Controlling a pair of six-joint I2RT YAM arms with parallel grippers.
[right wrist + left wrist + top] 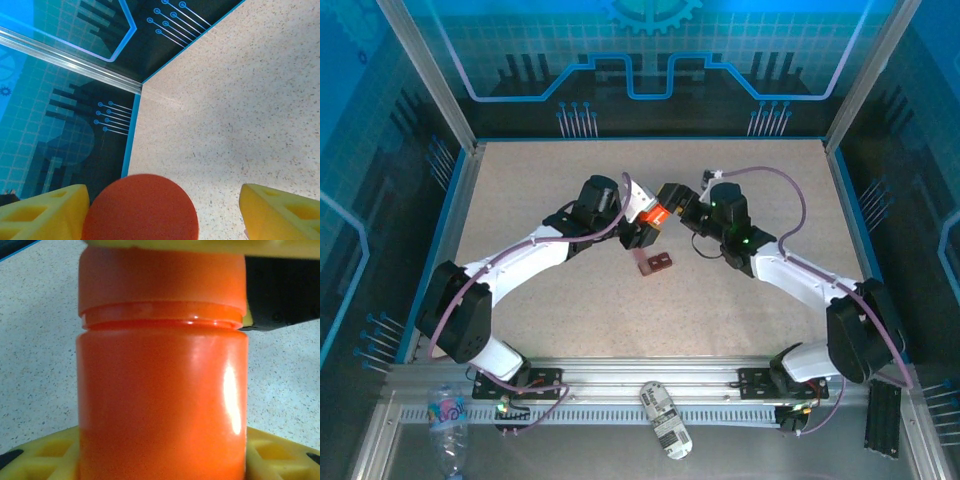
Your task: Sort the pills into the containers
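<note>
Two arms are meeting over the middle of the table [550,290], the left coming in from seven o'clock and the right from four o'clock in the top view. Between them you are carrying the orange bottle [160,390]. The left gripper [642,222] is clamping its body across the width, one yellow finger above and one below, so those jaws are standing half apart and full of bottle. The right gripper [162,212] is straddling the cap [140,200] with its jaws wide. One yellow finger [45,212] is sitting right against the cap at nine o'clock, while the other is standing apart from it at three o'clock, so nothing is pinched there yet. The tray [655,263] is lying flat on the table near the bottle, at six o'clock from it. Its little compartments are too small to read from above. The bottle is looking like stiff, glossy plastic, probably light and slippery, so you are better off gripping the body firmly below the shoulder ring. Take the cap squarely across its widest part, since an off-centre pinch is likely to slide round it. The pills are presumably inside, and they are likely to scatter if the bottle tips once opened.
</note>
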